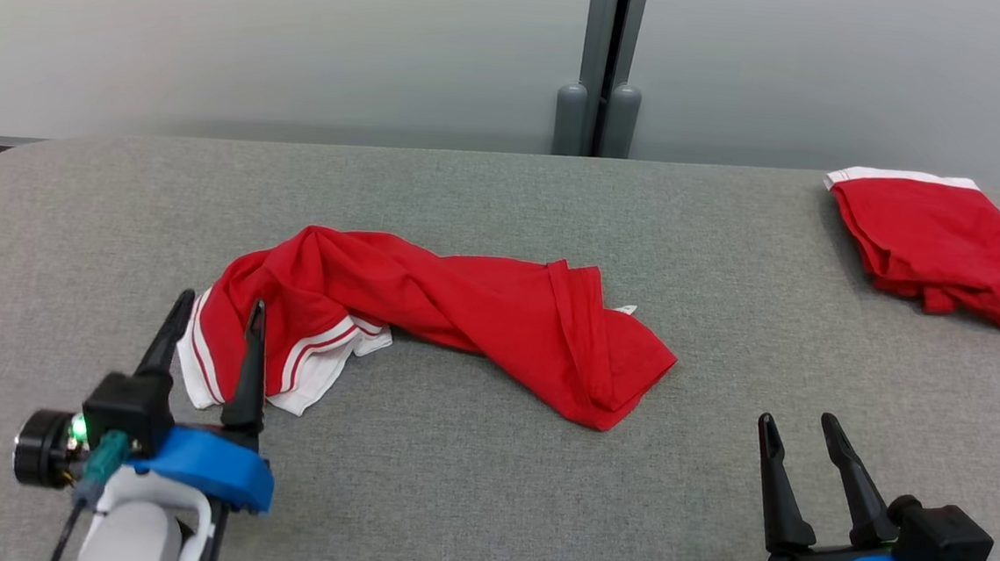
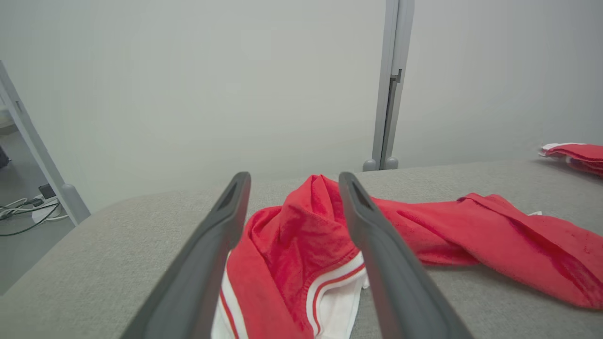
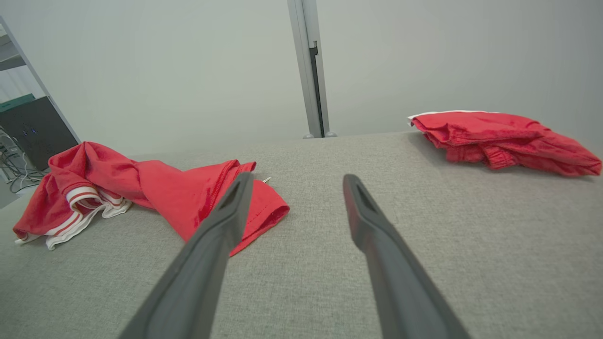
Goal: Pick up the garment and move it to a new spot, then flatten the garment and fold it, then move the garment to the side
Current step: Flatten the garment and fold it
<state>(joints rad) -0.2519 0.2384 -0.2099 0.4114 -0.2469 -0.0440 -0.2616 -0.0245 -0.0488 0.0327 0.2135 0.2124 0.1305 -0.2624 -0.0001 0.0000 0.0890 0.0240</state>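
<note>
A crumpled red garment (image 1: 462, 313) with white, red-striped trim lies twisted across the middle of the grey table (image 1: 485, 491). My left gripper (image 1: 221, 307) is open at the garment's left end, its fingers in the air above and short of the white-trimmed edge (image 2: 330, 287). The garment (image 2: 471, 235) stretches away to the right in the left wrist view. My right gripper (image 1: 798, 425) is open over bare table, to the right of and nearer than the garment's right corner (image 3: 254, 207). Nothing sits between its fingers.
A second red garment (image 1: 938, 245) with a white band lies folded at the table's far right corner (image 3: 499, 139). A grey post (image 1: 603, 68) stands behind the table against the pale wall. Cables lie on the floor (image 2: 23, 212) past the table's left end.
</note>
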